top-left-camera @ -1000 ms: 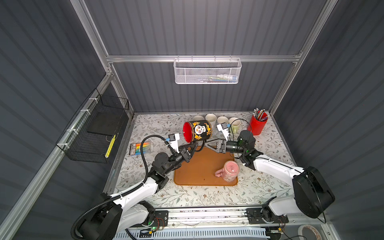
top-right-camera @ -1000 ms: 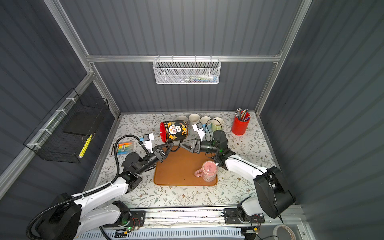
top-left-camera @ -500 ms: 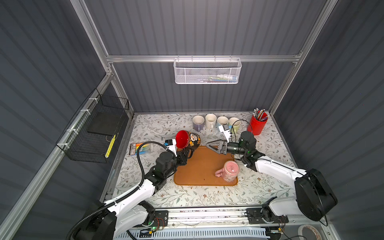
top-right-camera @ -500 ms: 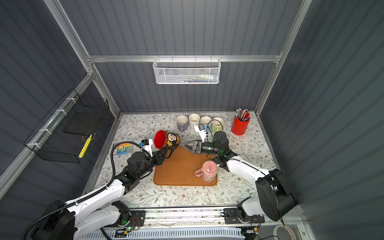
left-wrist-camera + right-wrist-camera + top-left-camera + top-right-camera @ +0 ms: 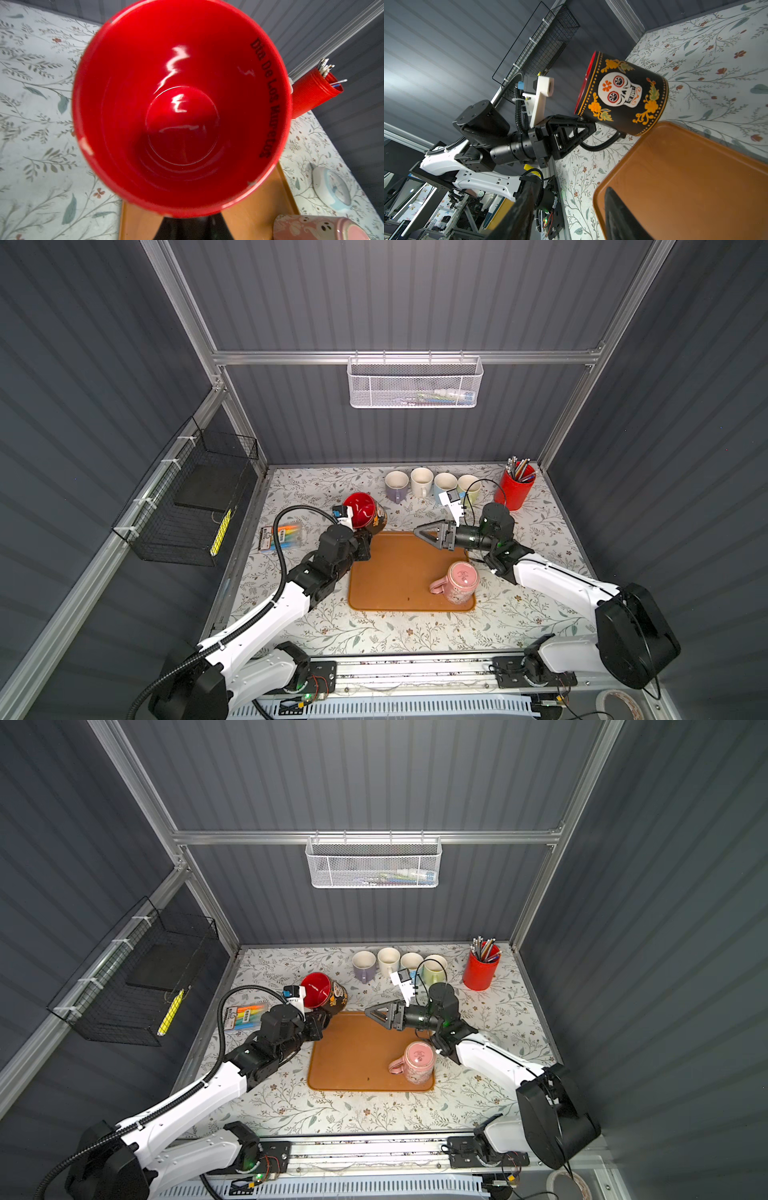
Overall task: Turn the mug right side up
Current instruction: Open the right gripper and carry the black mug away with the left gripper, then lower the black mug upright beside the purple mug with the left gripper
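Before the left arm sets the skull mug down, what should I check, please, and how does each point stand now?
1. Left fingers shut on the skull mug near its handle: ok.
2. Mug upright: not ok; it is tilted, with its mouth toward the left arm.
3. Mug base resting on the table: cannot tell.
4. Right fingers clear of the mug: ok; open, empty, above the tray.
5. Four cups apart from the mug: ok.
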Controlling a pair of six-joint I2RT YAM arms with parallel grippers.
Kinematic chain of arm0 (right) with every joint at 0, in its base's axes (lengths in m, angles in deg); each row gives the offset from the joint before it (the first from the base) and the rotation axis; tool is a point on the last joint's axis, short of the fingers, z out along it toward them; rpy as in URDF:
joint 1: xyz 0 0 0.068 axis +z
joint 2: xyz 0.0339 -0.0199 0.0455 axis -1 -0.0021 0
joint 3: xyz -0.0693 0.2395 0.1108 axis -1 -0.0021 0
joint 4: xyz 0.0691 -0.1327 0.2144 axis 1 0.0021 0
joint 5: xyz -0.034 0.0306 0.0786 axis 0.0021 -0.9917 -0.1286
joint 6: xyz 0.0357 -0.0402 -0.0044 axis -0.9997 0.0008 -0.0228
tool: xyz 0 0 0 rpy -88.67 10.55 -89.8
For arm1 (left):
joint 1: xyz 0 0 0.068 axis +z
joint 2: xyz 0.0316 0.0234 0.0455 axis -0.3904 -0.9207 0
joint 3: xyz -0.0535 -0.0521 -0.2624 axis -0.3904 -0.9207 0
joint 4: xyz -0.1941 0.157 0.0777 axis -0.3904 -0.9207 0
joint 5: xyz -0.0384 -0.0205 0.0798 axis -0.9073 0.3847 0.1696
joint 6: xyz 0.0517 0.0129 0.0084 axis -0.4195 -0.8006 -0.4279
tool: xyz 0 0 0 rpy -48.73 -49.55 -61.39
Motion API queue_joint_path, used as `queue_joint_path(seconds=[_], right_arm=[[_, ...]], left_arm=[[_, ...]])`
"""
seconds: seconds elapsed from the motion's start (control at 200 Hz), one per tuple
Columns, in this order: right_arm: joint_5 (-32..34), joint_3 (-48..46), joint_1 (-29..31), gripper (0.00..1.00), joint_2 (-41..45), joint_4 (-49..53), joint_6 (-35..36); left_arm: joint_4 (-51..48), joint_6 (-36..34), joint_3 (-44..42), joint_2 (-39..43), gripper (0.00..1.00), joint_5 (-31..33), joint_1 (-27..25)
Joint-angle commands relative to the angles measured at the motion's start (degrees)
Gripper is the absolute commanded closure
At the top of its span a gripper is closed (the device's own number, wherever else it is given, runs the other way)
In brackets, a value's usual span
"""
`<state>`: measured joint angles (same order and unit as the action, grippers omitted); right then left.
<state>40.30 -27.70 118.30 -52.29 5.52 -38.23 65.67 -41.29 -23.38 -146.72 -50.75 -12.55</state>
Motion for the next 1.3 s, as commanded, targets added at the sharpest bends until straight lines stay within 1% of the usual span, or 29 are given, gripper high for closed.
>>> queue_joint_path(seconds=[0.0,0.145,0.45,0.64,0.886,1.081,1.296], right_arm=[[1.71,0.36,-0.21,0.46,1.71,3.29,2.59],[4.52,0.78,-0.16,0.46,3.71,7.66,4.6],[9.96,0.41,-0.14,0.46,8.71,15.67,8.36],[12.11,-1.41,-0.2,0.46,12.32,18.45,10.65],[14.23,-3.58,-0.21,0.46,16.57,20.78,13.43],[14.35,-4.29,-0.29,0.46,16.47,20.59,14.13],[14.48,-4.2,-0.63,0.46,16.1,20.68,14.75]], left_arm=[[0.2,-6.27,6.24,-1.5,1.0,5.08,0.2],[-3.93,-7.95,10.62,-6.35,1.0,8.54,0.2],[-4.98,-10.33,17.52,-15.1,1.0,10.43,0.93],[-3.95,-10.46,20.72,-19.83,1.0,8.37,3.59],[-0.23,-11.99,23.02,-24.71,1.0,6.84,6.36],[2.77,-13.42,25.97,-29.28,1.0,4.37,8.1],[3.29,-13.34,30.82,-34.89,1.0,1.45,10.88]])
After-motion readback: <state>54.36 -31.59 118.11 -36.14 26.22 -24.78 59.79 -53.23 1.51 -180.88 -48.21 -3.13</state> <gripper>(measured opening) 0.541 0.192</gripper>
